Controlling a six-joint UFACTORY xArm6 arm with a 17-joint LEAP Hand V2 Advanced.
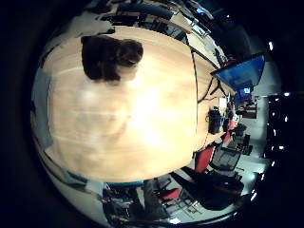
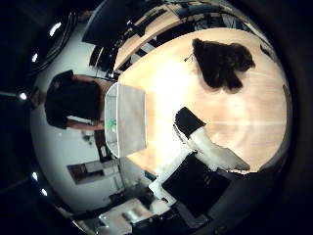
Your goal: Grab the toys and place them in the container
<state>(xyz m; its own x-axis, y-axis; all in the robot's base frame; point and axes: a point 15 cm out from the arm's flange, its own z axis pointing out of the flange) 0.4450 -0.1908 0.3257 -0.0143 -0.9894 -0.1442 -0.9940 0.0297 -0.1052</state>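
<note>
A dark furry plush toy [image 1: 110, 57] lies on the light wooden table [image 1: 142, 114]; the right thumb side palm view shows the toy too [image 2: 223, 64]. A pale grey rectangular container [image 2: 125, 117] stands on the table near its edge, away from the toy. My hand [image 2: 207, 147] hangs well above the table. Its white and black fingers reach into the thumb side view, fairly straight, between the container and the toy, touching neither. The little finger side view shows no part of the hand.
A blue screen [image 1: 242, 71] stands past one table edge, with small dark items [image 1: 215, 121] near that edge. Red chairs [image 1: 204, 157] stand on the floor beside the table. Desks and chairs fill the room around.
</note>
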